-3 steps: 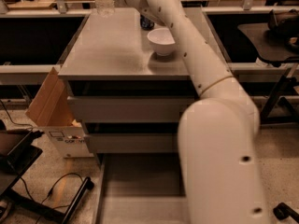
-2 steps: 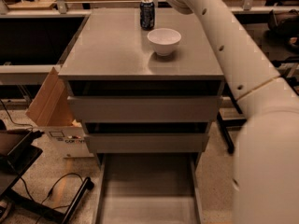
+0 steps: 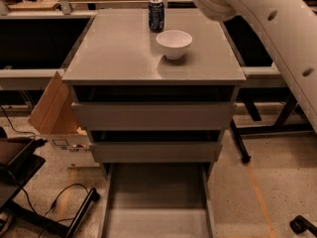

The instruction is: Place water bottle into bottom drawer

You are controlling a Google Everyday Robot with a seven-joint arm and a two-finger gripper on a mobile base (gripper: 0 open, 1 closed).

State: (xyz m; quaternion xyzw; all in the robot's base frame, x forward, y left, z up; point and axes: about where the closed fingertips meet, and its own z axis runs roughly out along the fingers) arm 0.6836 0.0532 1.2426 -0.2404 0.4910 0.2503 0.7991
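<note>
- The long, shallow grey metal bottom drawer [image 3: 157,197] sits at 6 o'clock. It is pulled out toward the camera, and the part of its floor that shows is bare.
- A thin black cable [image 3: 59,196] lies on the speckled floor at 8 o'clock.
- Above the tray are two flat grey drawer fronts [image 3: 154,116], one over the other.
- A brown cardboard box [image 3: 51,112] leans beside the cabinet at 9 o'clock.
- The flat grey cabinet top [image 3: 119,51] holds a round white bowl [image 3: 174,43].
- A dark blue soda can [image 3: 156,15] stands upright at 11 o'clock from the bowl, near it but not touching.
- The big white robot arm [image 3: 280,31] crosses the picture from 3 o'clock up to 12 o'clock.
- The gripper is out of the picture, past the top edge, so I cannot tell how it is set.
- The water bottle is out of sight too. It is not in the tray or on the cabinet top.
</note>
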